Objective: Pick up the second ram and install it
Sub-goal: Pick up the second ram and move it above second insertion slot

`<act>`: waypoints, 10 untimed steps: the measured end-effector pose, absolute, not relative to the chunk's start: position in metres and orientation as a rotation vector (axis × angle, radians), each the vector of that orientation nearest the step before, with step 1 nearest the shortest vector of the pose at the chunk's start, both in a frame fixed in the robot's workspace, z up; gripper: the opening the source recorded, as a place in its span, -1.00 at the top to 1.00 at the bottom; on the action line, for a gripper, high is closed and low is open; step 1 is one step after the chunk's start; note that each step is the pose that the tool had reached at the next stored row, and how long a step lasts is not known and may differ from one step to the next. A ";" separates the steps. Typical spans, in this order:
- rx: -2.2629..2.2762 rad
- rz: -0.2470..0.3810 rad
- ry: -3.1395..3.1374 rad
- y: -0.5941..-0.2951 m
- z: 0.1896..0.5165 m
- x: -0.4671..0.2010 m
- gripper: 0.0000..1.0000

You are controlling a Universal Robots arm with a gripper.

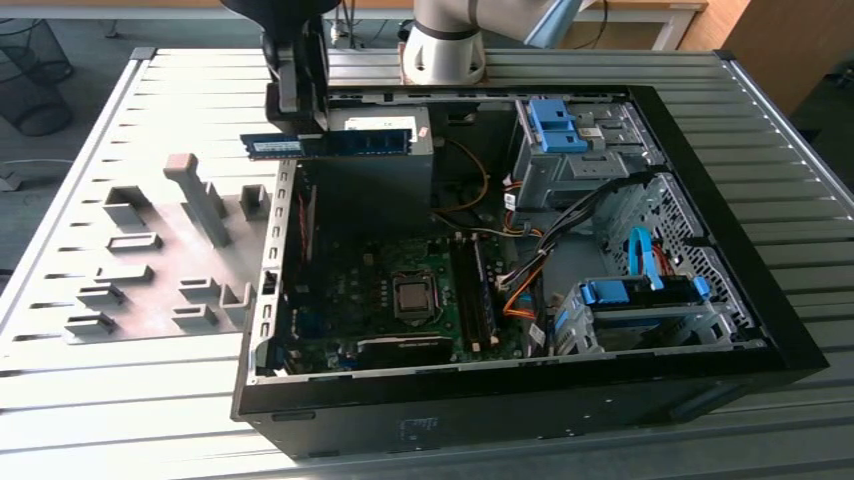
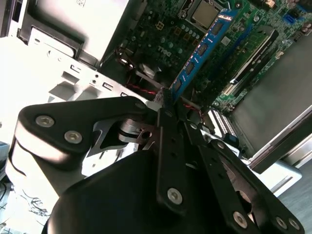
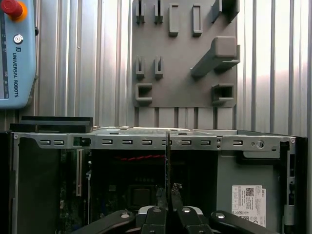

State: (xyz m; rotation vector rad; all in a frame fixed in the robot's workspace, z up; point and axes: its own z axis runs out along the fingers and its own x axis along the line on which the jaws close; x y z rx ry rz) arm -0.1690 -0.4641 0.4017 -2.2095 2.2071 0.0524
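Ram (image 1: 350, 143) is off the bench (image 1: 120, 400), held level in the air at the far end of the open case (image 1: 534, 400). In the exterior view it spans the case wall on that view's left. One end sticks out over the bench slats; the rest lies above the power supply (image 1: 374, 185).

Claw (image 1: 300, 135) is pressed together on the ram near its middle and pinches its flat faces. The fingers (image 2: 168, 126) meet on the stick in the second wrist view. From there the ram (image 2: 202, 48) runs out over the board (image 2: 161, 34).

Claw hangs straight down. Its upper body is cut off by the frame top, and the arm base (image 1: 447, 45) stands behind the case.

Room: the case top is open. Slots (image 1: 470, 290) sit mid-board, well apart from the ram, with orange cables (image 1: 518, 290) just beside them. Grey holder plate (image 1: 147, 270) lies on the bench, outside the wall on the exterior view's left.

In the first wrist view the ram (image 3: 167, 161) is edge-on, a thin dark line rising from the claw (image 3: 168, 195). Cannot tell whether any slot is filled.
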 end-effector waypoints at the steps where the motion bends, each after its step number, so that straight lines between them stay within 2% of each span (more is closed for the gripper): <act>1: -2.210 0.052 2.207 -0.464 0.402 -0.168 0.72; 10: -2.209 0.052 2.207 -0.464 0.402 -0.159 0.72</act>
